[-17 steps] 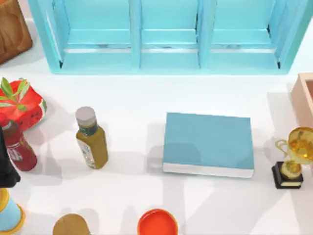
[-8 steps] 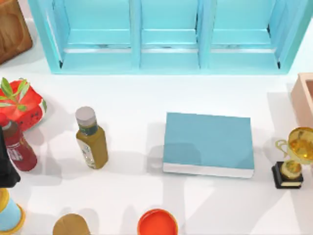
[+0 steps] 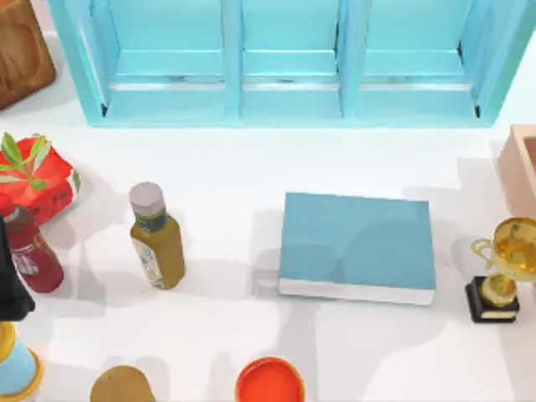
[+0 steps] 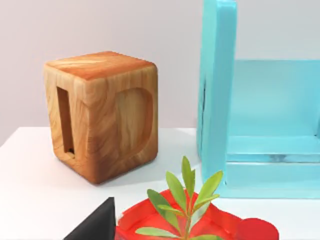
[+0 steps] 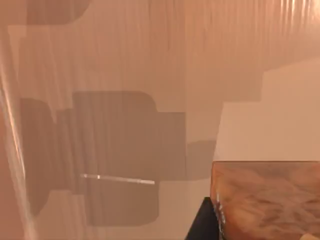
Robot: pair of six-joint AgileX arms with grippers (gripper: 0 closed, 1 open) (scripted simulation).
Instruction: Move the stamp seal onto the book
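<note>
The book (image 3: 356,245), plain teal-blue with white page edges, lies flat right of the table's middle with nothing on its cover. In the right wrist view a tan-brown wood-grain block (image 5: 267,200), which fits the stamp seal, sits close to the camera. A black part of my right gripper (image 5: 200,222) is beside it, against a pale pink surface. I cannot tell whether the block is held. A black part of my left arm (image 3: 8,285) stays at the table's left edge, and its gripper tip (image 4: 95,225) points toward a wooden cube.
A light blue shelf unit (image 3: 289,59) spans the back. On the left stand an olive bottle (image 3: 157,239), a dark red sauce bottle (image 3: 29,251), a red planter (image 3: 38,177) and a wooden cube (image 3: 21,46). A trophy (image 3: 501,270) and a pink box (image 3: 521,167) are on the right. An orange bowl (image 3: 270,381) is in front.
Shadows over the book and the table to its right have shifted and spread. No object on the table has moved, and the left arm is still.
</note>
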